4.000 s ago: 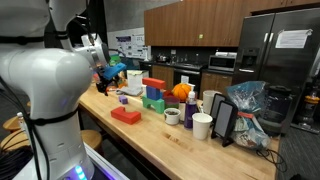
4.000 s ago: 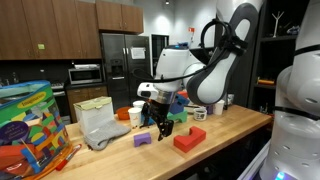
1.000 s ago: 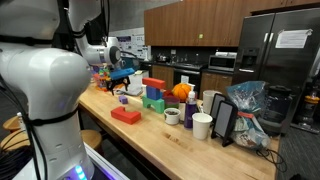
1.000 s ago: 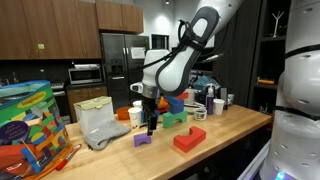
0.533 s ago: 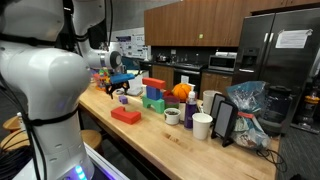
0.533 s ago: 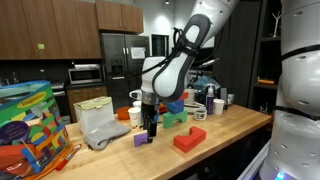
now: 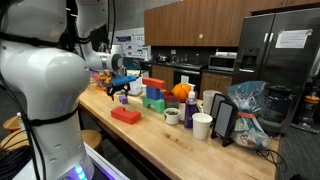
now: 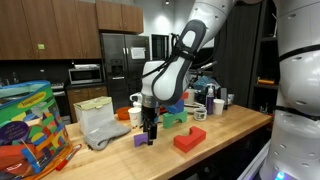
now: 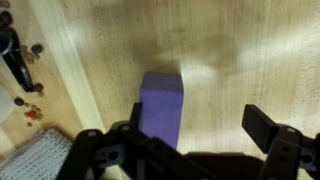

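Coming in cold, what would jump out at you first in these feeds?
The open gripper hangs low over a small purple block on the wooden table; in the wrist view the block lies between the spread jaws, nearer one finger. Next come the red block just beside it and the bright many-coloured box at the table's end in an exterior view.
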Robot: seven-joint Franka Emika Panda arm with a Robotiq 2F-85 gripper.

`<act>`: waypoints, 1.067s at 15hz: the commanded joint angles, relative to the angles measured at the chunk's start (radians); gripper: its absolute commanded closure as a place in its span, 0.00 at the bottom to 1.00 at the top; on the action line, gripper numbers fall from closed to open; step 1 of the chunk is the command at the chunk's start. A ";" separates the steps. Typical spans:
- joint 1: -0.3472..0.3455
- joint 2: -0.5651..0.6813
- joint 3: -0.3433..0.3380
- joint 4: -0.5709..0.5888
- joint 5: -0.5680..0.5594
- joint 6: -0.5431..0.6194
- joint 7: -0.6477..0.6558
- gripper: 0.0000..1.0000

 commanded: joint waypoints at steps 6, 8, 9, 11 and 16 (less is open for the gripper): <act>-0.047 0.033 0.031 0.029 -0.003 0.017 -0.033 0.00; -0.050 0.034 0.033 0.032 -0.002 0.018 -0.036 0.00; -0.051 0.034 0.035 0.034 -0.001 0.018 -0.037 0.00; -0.053 0.035 0.035 0.038 -0.001 0.018 -0.036 0.00; -0.058 0.046 0.037 0.047 -0.002 0.017 -0.035 0.00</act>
